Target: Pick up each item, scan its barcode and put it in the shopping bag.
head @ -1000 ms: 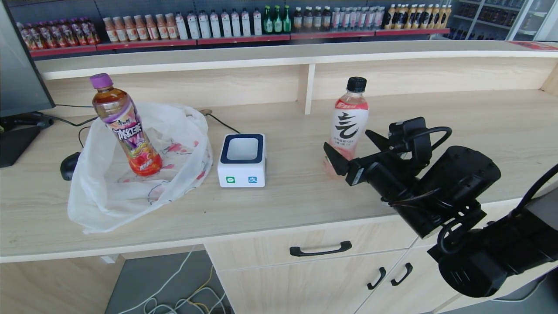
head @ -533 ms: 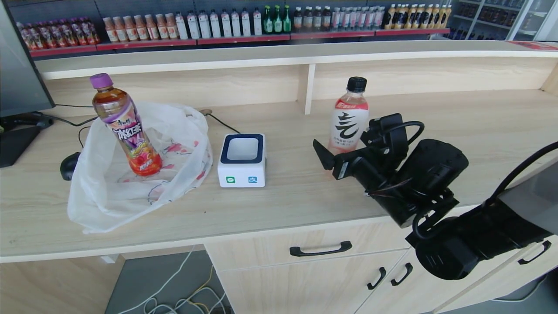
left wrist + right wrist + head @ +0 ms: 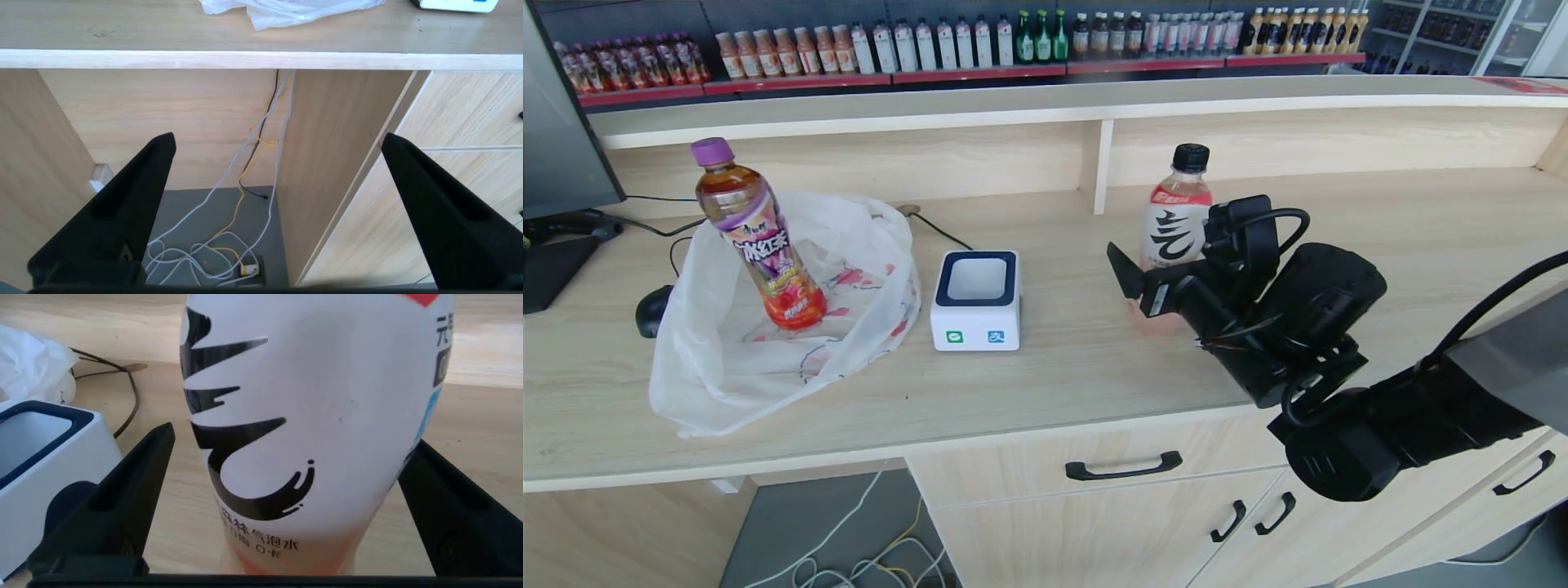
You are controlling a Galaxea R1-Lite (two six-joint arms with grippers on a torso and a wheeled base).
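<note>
- Two black fingers (image 3: 98, 523) of the right gripper (image 3: 1168, 261) stand wide apart, one on either side of the black-capped drink bottle (image 3: 1176, 233). Whether they touch its label cannot be told.
- That bottle stands upright on the wooden counter (image 3: 1054, 376), in its right half. In the right wrist view its white label with black brush strokes sits between the fingers.
- Near the bottle, towards the robot's left, sits the white scanner (image 3: 977, 298) with its dark-framed window facing up.
- Just left of the scanner lies the clear plastic shopping bag (image 3: 768, 359), spread open on the counter. A purple-capped tea bottle (image 3: 760, 237) stands upright inside it.
- A black computer mouse (image 3: 652, 310) rests beside the bag's left edge.
- The left gripper (image 3: 278, 147) hangs below the counter's front edge with its fingers spread. It faces the open recess where cables (image 3: 221, 245) trail to the floor.
- Drawers (image 3: 1123, 467) with black handles fill the counter's front on the right.
</note>
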